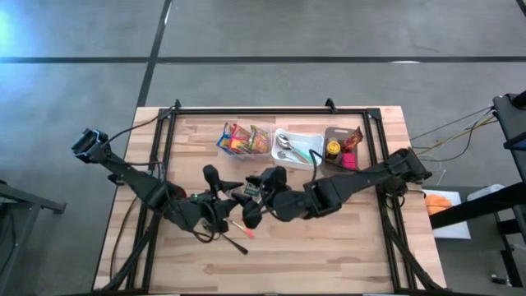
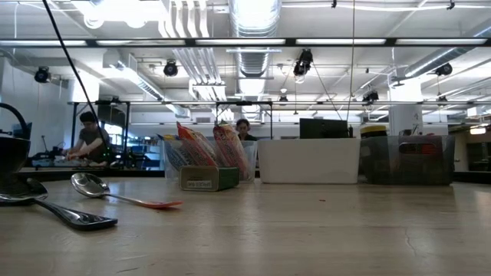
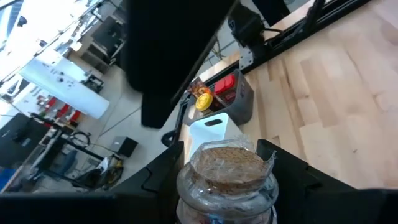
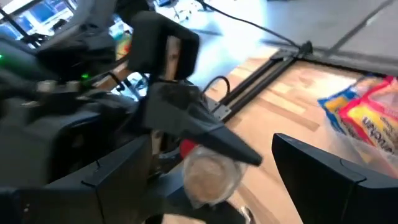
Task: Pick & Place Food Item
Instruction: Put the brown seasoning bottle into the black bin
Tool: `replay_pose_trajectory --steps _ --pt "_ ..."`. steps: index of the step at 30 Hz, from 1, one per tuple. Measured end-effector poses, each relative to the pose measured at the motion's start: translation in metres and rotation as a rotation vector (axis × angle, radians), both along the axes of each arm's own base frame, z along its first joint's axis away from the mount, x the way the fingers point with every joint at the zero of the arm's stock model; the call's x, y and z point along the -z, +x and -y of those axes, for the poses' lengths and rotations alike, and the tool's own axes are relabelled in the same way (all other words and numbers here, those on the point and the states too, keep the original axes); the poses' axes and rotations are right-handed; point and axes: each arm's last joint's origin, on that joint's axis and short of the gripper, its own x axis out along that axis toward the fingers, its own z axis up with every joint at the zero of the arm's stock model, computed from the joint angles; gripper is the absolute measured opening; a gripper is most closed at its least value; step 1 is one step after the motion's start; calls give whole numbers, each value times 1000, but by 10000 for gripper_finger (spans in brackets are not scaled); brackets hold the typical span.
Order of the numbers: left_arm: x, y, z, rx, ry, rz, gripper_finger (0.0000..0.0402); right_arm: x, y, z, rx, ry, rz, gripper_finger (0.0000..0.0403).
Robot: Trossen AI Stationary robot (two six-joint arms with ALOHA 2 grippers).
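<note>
Wooden table (image 1: 345,238) | left hand (image 3: 227,165) grips jar (image 3: 227,177) | right hand (image 4: 211,168) open

large printed lettering on a snack bag

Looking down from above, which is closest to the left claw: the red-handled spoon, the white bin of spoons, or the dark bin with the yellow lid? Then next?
From the left claw:
1. Red-handled spoon, on the table beside it.
2. White bin, at the back centre.
3. Dark bin, back right, farthest.
</note>
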Motion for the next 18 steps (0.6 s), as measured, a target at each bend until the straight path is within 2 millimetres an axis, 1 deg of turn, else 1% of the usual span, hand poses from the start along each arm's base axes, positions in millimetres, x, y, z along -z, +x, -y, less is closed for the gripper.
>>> replay_pose_trajectory --steps 5,11,18 --pt "-1 2 -1 34 -1 -10 170 5 1 1 -10 26 -16 329" --pt "0 5 -6 30 18 -25 170 6 3 1 -46 77 -12 329" --pt "-1 5 -5 50 35 -33 170 6 6 7 -44 101 -9 329"
